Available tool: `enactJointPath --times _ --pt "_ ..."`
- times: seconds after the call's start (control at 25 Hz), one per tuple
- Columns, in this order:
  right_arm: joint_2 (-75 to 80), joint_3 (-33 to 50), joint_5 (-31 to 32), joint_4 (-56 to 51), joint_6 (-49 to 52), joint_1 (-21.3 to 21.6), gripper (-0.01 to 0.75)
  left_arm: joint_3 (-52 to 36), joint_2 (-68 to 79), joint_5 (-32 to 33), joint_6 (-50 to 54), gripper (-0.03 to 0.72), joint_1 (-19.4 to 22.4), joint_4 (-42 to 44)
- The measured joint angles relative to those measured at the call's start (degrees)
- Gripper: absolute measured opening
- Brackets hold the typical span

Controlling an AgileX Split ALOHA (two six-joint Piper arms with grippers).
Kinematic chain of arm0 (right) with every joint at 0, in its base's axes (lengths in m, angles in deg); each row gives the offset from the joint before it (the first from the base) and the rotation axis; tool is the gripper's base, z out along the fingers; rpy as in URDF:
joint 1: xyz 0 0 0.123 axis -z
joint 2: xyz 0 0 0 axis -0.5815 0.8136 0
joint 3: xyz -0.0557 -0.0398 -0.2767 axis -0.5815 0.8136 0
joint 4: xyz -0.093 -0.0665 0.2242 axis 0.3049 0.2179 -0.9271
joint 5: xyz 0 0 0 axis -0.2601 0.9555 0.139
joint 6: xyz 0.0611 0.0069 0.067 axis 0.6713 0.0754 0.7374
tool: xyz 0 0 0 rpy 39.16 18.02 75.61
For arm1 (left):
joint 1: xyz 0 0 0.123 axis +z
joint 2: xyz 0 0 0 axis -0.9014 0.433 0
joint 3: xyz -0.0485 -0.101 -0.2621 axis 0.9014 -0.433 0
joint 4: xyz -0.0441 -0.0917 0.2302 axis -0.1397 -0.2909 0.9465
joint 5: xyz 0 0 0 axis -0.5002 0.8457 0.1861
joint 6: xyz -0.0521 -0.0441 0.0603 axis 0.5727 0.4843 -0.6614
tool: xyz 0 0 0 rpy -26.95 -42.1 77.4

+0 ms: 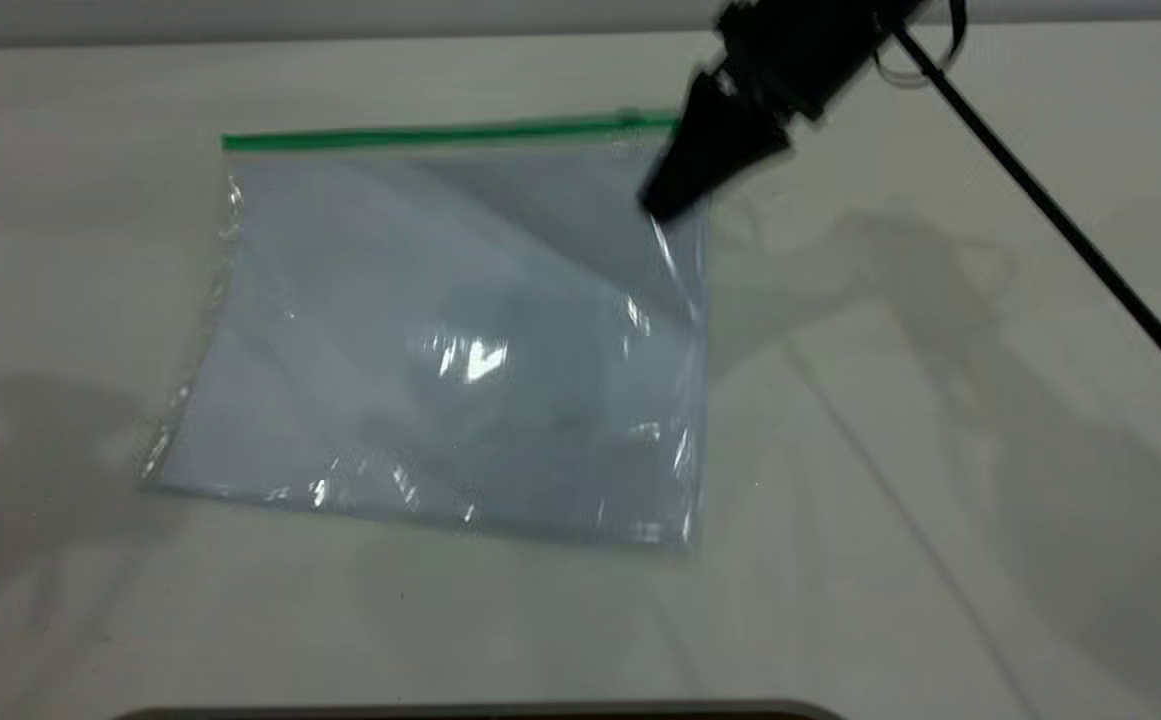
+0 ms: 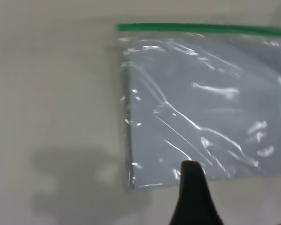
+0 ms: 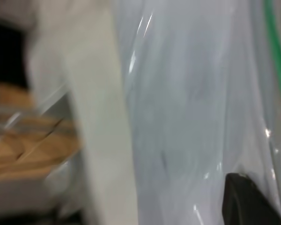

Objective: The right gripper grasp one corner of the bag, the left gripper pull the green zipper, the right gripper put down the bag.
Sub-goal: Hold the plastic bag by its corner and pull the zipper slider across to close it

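White table, unlabelled bag, right gripper.

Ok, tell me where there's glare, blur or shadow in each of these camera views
Exterior view: white glare patches on the bag, the right gripper motion-smeared near the green zipper, soft arm shadows on the table. Left wrist view: streaky highlights on the plastic, a shadow beside the bag, the left gripper a dark shape. Right wrist view: the background is heavily blurred.
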Motion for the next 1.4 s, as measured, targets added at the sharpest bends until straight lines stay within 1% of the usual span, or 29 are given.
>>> enactJointPath --times 0.12,0.2,0.32,0.4,0.48,0.64,0.76,0.92,1.12,1.24,1.4 --pt "0.0 -3.2 -0.8 -0.1 1.4 0.1 0.034 5.0 6.3 0.2 -8.2 0.568 0.0 -5.1" --pt "0.0 -4.2 0.0 -0.1 1.5 0.2 0.034 9.5 11.9 0.9 -16.8 0.568 -0.2 -9.5" --pt "0.0 -4.6 1.0 -0.3 1.6 0.2 0.034 18.4 20.8 2.4 -30.4 0.568 -1.6 -17.6" --pt "0.0 -4.6 1.4 -0.4 1.7 0.2 0.034 24.5 26.9 5.4 -37.9 0.568 -3.2 -21.8" --pt "0.0 -4.6 2.4 -0.7 1.7 0.2 0.034 30.5 33.7 10.3 -42.9 0.568 -4.8 -23.9" --pt "0.0 -4.6 4.2 -1.2 1.5 0.2 0.034 40.9 45.4 18.1 -45.7 0.568 -7.9 -24.2" --pt "0.0 -4.6 4.3 -1.3 1.3 0.2 0.034 46.4 52.3 20.4 -45.9 0.568 -9.9 -24.2" --pt "0.0 -4.6 4.3 -1.4 1.3 0.2 0.034 51.8 58.2 20.2 -46.6 0.568 -13.3 -24.1" --pt "0.0 -4.6 4.3 -1.4 1.3 0.2 0.034 56.5 61.9 19.6 -47.5 0.568 -17.9 -24.1" --pt "0.0 -4.6 4.3 -1.4 1.3 0.2 0.034 57.5 63.1 18.7 -48.4 0.568 -19.2 -24.1" --pt "0.0 -4.6 4.4 -1.4 1.3 0.2 0.034 57.7 63.9 17.4 -48.6 0.568 -19.4 -24.2"
